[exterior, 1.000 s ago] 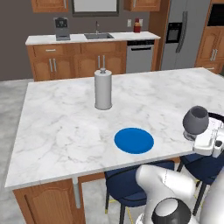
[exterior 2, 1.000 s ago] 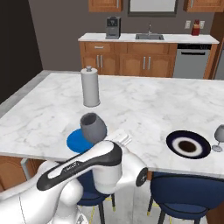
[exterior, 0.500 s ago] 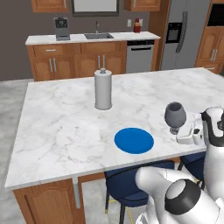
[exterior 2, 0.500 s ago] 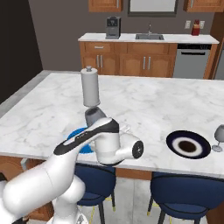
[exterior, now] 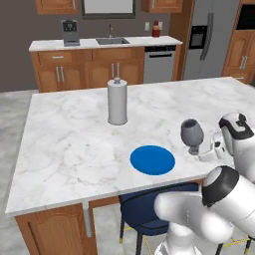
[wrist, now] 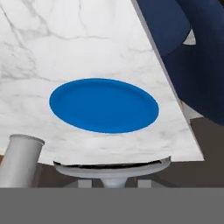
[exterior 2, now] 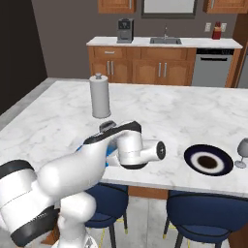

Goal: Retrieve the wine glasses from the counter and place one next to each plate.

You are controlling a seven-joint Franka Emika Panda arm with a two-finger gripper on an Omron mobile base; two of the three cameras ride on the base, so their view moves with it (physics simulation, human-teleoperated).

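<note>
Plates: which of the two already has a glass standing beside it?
The navy plate with the white ring; a slim glass stands beside it. The plain blue plate has none yet.

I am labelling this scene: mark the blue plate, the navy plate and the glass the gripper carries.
blue plate (exterior: 152, 160), left base view, its centre.
navy plate (exterior 2: 209, 160), right base view, its white ring.
wine glass (exterior: 191, 132), left base view, its bowl.
</note>
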